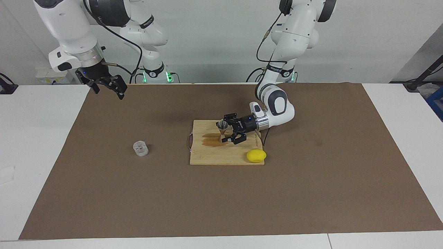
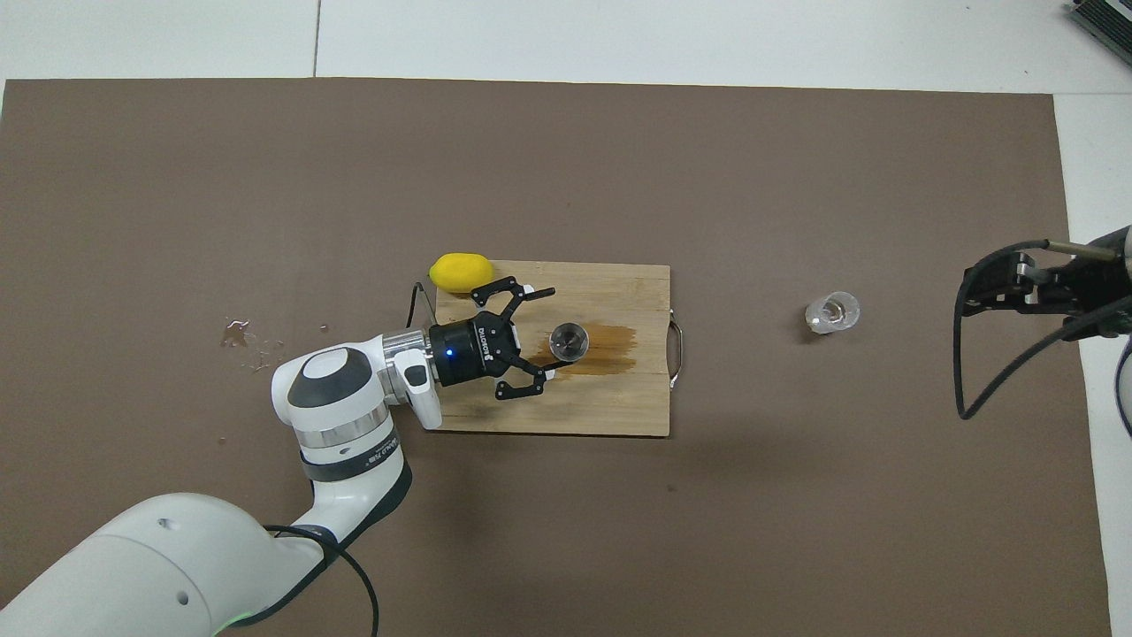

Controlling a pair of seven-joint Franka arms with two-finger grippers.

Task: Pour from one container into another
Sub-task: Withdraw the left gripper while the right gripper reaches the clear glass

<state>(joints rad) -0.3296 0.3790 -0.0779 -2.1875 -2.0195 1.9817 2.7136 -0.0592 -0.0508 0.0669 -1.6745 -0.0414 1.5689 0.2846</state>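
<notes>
Overhead view alone shows jigger (image 2: 569, 342) mouth, droplets (image 2: 240, 334).

A lemon (image 1: 256, 156) rests at the corner of a stained wooden cutting board (image 1: 211, 157), which lies mid-table on a brown mat (image 1: 311, 193).

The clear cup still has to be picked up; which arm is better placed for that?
Probably the right. The right gripper hangs open toward the end of the table where the clear cup stands. The left gripper is open beside the jigger on the cutting board.
</notes>
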